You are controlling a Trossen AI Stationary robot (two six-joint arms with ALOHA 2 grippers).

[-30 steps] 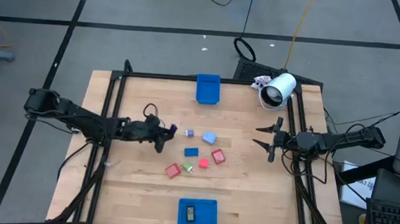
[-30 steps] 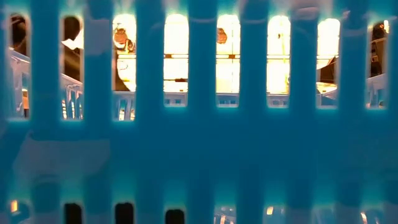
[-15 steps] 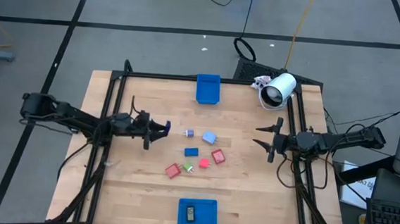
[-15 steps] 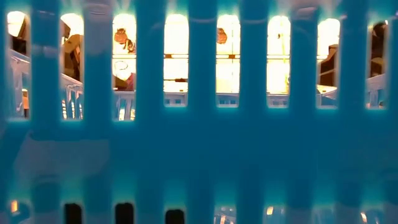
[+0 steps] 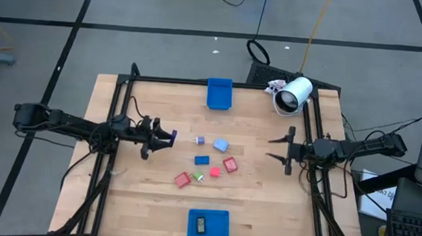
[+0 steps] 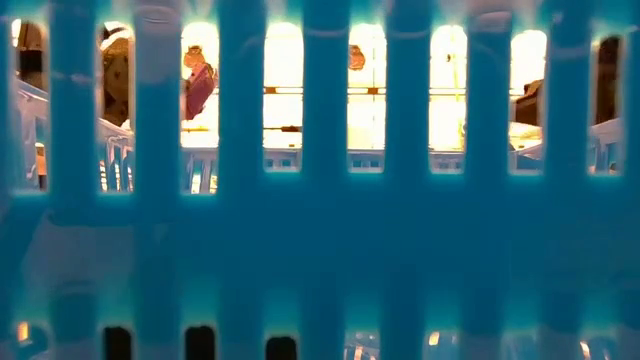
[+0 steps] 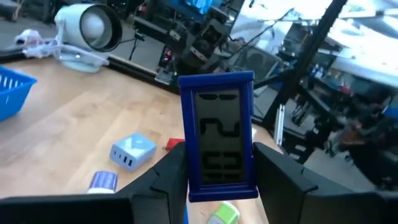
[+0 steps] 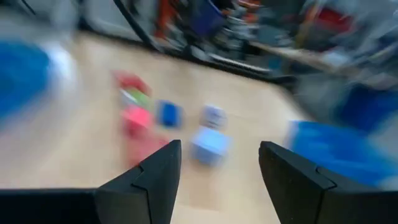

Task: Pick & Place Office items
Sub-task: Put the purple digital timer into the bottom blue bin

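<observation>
Two grippers are in view. The left gripper (image 5: 166, 136) is held above the left part of the table (image 5: 153, 196), clenched on a small blue-framed clock (image 7: 217, 135) with a dark display, seen upright between its fingers (image 7: 163, 180) in the left wrist view. The right gripper (image 5: 277, 146) is moving at the right edge, its fingers spread and holding nothing.

The step in hand is judged to be the carry of the clock. One dark piece (image 5: 200, 224) already lies in the near tray (image 5: 222, 220), so that tray is the likely target, though this cannot be confirmed.

Loose items are left mid-table: a purple cube (image 5: 200, 140), a light blue block (image 5: 220, 145), a blue block (image 5: 202, 160), three red blocks (image 5: 230, 164) and a green bit (image 5: 199, 177). They lie close to the path. A second tray (image 5: 219, 93) and a white cylinder (image 5: 293, 93) stand at the far side. The low view is blocked by blue slats.
</observation>
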